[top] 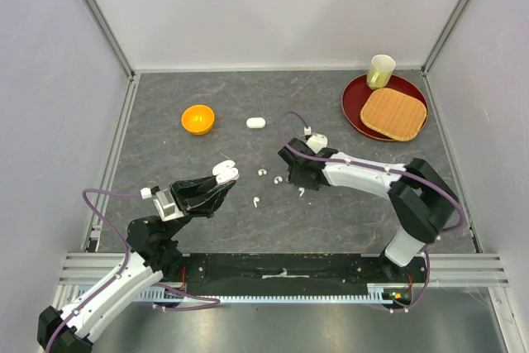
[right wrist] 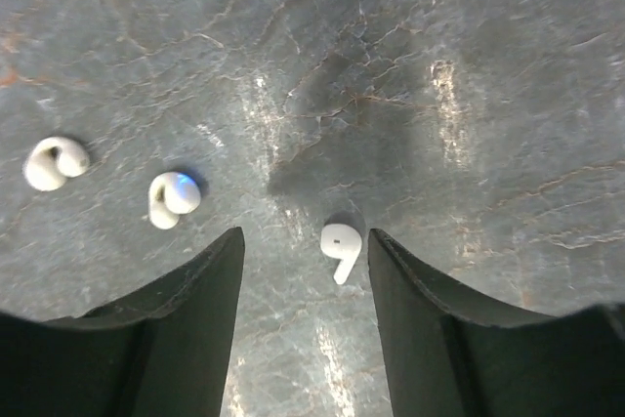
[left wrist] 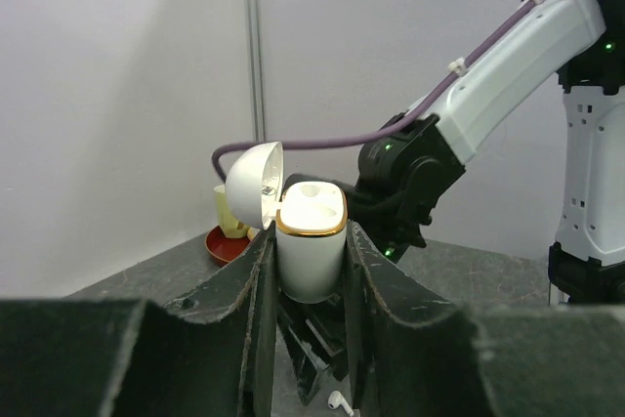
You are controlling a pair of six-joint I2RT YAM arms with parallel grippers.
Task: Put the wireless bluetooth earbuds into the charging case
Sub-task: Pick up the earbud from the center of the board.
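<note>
From above, my left fingers point(top: 220, 186) are lower left of centre, clamped on the open charging case point(top: 226, 171). My right fingers point(top: 297, 183) point down at the grey desk point(top: 347, 221) just right of centre. Four earbuds point(top: 263, 173) lie loose on the desk between the two arms. Two sit side by side mid-frame, one is a little lower, and one is right under the right fingertips. A closed case point(top: 255, 122) lies above them, with an orange bowl point(top: 198, 119) to its left. In the upper right corner a red plate point(top: 355, 105) carries a flat tan square and a pale cup point(top: 380, 71).

On the left wrist camera, the left fingers point(left wrist: 311, 275) press both sides of the charging case point(left wrist: 312, 241), holding it upright at centre frame. Its lid point(left wrist: 256, 183) is swung back to the left, and I see a smooth white top with a gold rim, with no wells showing from this angle. One earbud point(left wrist: 340, 401) shows on the desk at the bottom edge. The right arm point(left wrist: 508, 85) fills the right of the frame.

On the right wrist camera, the right fingers point(right wrist: 305, 241) stand apart and hold nothing. One earbud point(right wrist: 341, 246) lies on the desk between them, nearer the finger on the right of the frame and touching neither. Two more earbuds point(right wrist: 173, 198) lie at the left of the frame.
</note>
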